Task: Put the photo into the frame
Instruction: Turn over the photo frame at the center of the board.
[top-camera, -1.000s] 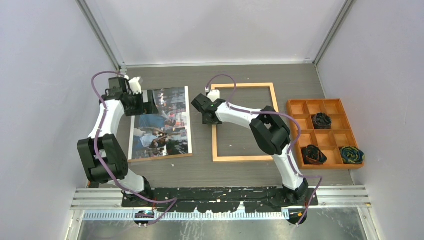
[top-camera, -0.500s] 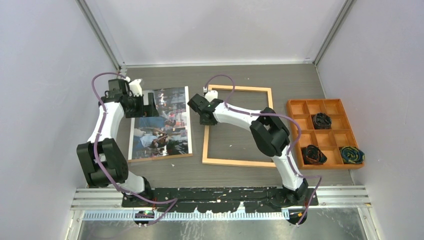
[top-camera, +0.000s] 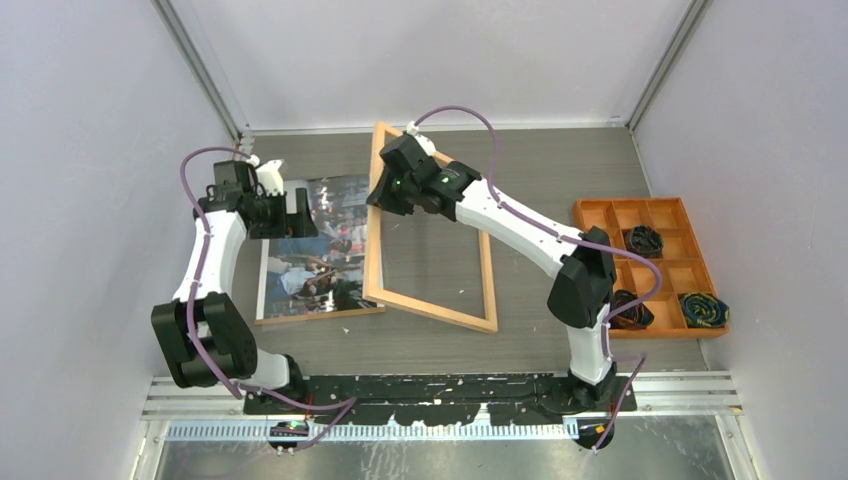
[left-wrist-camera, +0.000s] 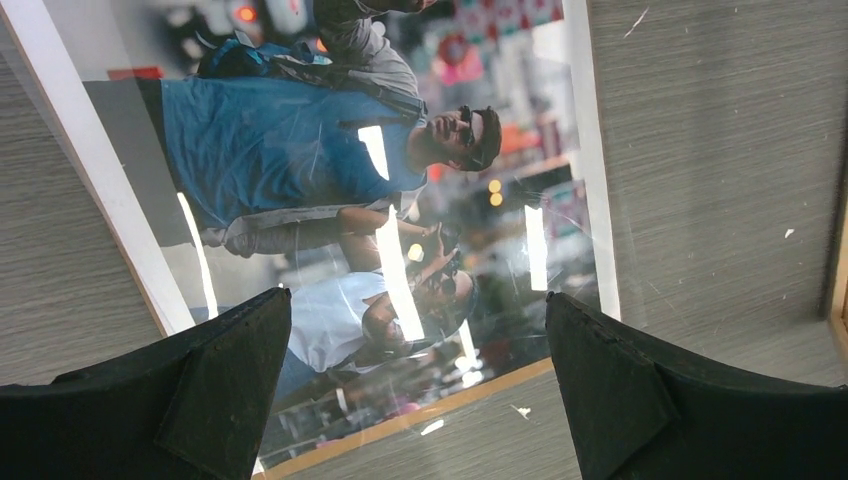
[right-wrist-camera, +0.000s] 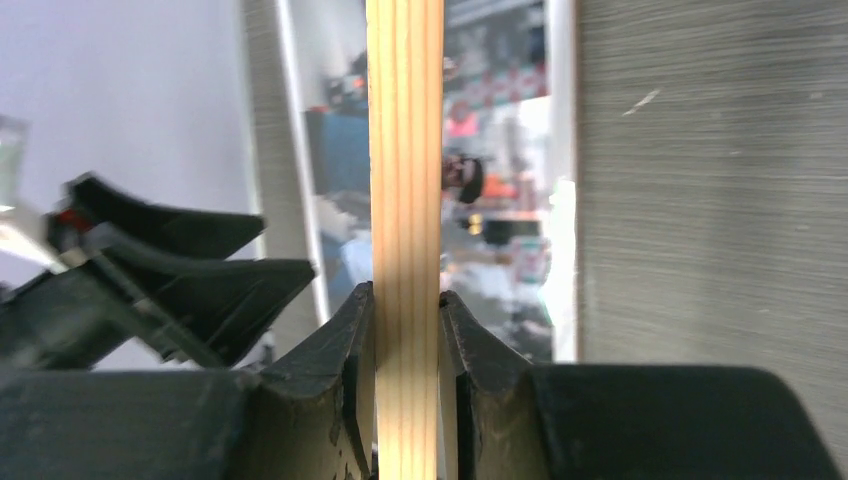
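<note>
Frame (top-camera: 430, 310): thin light-wood rectangle with a clear centre, at the middle of the tabletop (top-camera: 560, 170), tilted with its left side lifted and its right rail low toward the surface; whether that right rail touches the tabletop cannot be told. In the overhead view its left rail runs along the right edge of the photo and partly overlaps it. Photo (top-camera: 320, 250): glossy print, picture side up, lying flat on the left part of the tabletop, showing figures in blue and white against a dark crowded background, with a white margin and a brown edge on the near side. Right end effector (right-wrist-camera: 405, 300): closed on the frame's left rail near its middle, 1 finger pressed flat against each side of the wood. Left end effector (left-wrist-camera: 417, 300): jaws spread wide, gripping nothing, poised over the far-left part of the photo with both fingers above the print. Tray (top-camera: 600, 215): orange, divided into compartments, at the right edge of the tabletop, well apart from the frame, with 3 dark coiled bundles in separate compartments, 1 in a middle row and 2 in the near row.
</note>
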